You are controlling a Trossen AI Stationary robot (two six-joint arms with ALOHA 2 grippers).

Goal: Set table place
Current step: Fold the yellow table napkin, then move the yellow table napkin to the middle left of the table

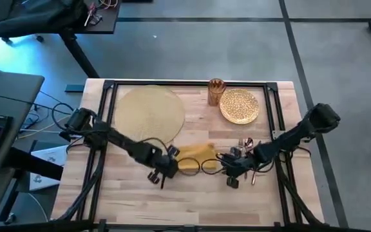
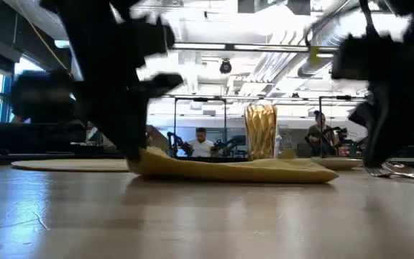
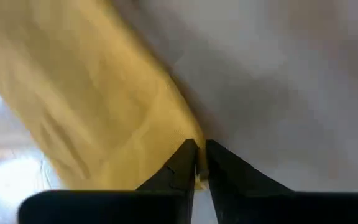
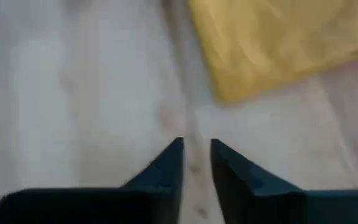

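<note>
A mustard-yellow napkin (image 1: 195,156) lies crumpled on the table (image 1: 192,200) near its middle. My left gripper (image 1: 171,164) is at the napkin's left end, shut on its edge. My right gripper (image 1: 229,169) hovers just right of the napkin, its fingers (image 4: 169,163) a narrow gap apart with nothing between them; the napkin (image 4: 278,43) lies ahead of it. The round woven placemat (image 1: 149,113) lies flat at the far left. A gold plate (image 1: 239,105) and a gold cup (image 1: 216,92) stand at the far right. My left gripper pinches the napkin's left edge (image 3: 191,134) between its two fingertips, coming down at a slant from the table's left. A sliver of yellow cloth shows between the tips. That end (image 2: 149,157) is slightly raised; the rest of the napkin (image 2: 250,170) lies slack on the table.
Cutlery (image 1: 250,147) lies on the table right of the napkin, close to my right gripper. A black frame (image 1: 192,82) runs along the table's far edge and sides. Bare wood stretches along the near edge.
</note>
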